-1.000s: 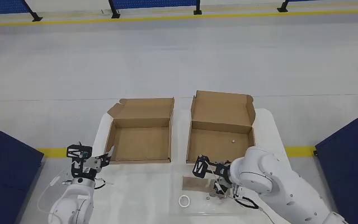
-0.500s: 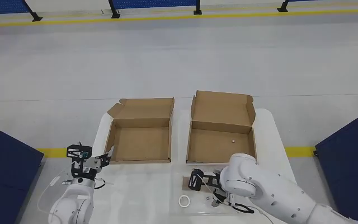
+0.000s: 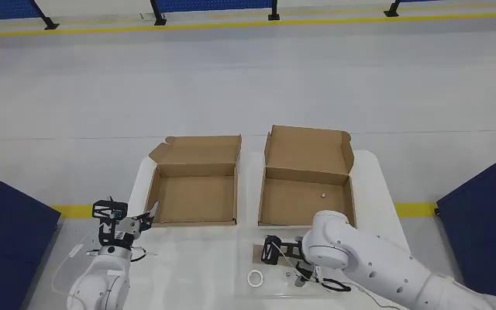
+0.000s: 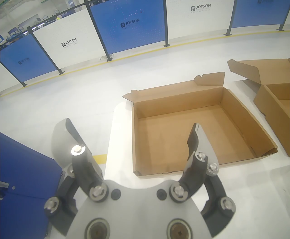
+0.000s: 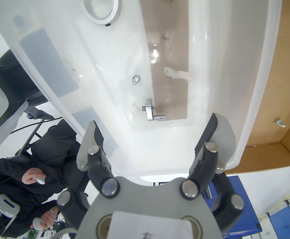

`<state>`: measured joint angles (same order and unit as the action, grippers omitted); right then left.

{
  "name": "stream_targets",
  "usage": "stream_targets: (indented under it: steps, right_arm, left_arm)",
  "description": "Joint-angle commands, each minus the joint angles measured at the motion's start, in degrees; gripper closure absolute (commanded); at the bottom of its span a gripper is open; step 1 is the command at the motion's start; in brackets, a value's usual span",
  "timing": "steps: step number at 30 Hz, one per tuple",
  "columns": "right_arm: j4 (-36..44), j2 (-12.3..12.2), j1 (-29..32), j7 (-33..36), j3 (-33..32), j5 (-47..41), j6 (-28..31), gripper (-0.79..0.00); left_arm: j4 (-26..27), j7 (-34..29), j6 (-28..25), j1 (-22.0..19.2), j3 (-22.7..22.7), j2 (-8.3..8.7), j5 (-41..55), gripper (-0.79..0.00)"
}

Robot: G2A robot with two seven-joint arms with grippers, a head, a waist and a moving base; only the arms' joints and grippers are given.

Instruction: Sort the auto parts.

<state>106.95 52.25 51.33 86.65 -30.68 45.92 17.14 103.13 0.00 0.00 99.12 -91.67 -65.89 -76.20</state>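
Observation:
My right gripper (image 5: 154, 123) hangs open above a clear plastic tray (image 5: 256, 74) at the table's front. Just ahead of its fingertips in the tray lies an L-shaped metal bracket (image 5: 150, 112). A small bolt (image 5: 136, 79), a pale pink piece (image 5: 179, 74) and a white ring (image 5: 100, 9) lie farther on; the ring (image 3: 256, 277) also shows from above. One small metal part (image 3: 322, 195) sits in the right cardboard box (image 3: 302, 203). My left gripper (image 4: 131, 124) is open and holds nothing, near the front left corner of the left box (image 4: 194, 133).
Both boxes stand side by side at the table's back with lids folded open. A brown cardboard sheet (image 5: 168, 56) lies under the tray. A person sits past the table's front edge. Blue panels flank the table.
My right arm has lowered and turned its gripper over the tray. The left arm has not moved.

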Motion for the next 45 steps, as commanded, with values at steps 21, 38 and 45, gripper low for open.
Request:
stream_targets:
  steps: [21, 38, 45]
  right_arm:
    - [-5.21, 0.76, -1.41, -3.28, 6.92, 4.38, 3.68, -0.785]
    - [-6.17, 0.74, -1.41, -6.06, 9.64, 7.50, 5.37, -0.785]
    - [-6.17, 0.74, -1.41, -6.06, 9.64, 7.50, 5.37, -0.785]
  left_arm:
    - [0.00, 0.00, 0.00, 0.00, 0.00, 0.00, 0.00, -0.785]
    - [0.00, 0.00, 0.00, 0.00, 0.00, 0.00, 0.00, -0.785]
    - [0.00, 0.00, 0.00, 0.00, 0.00, 0.00, 0.00, -0.785]
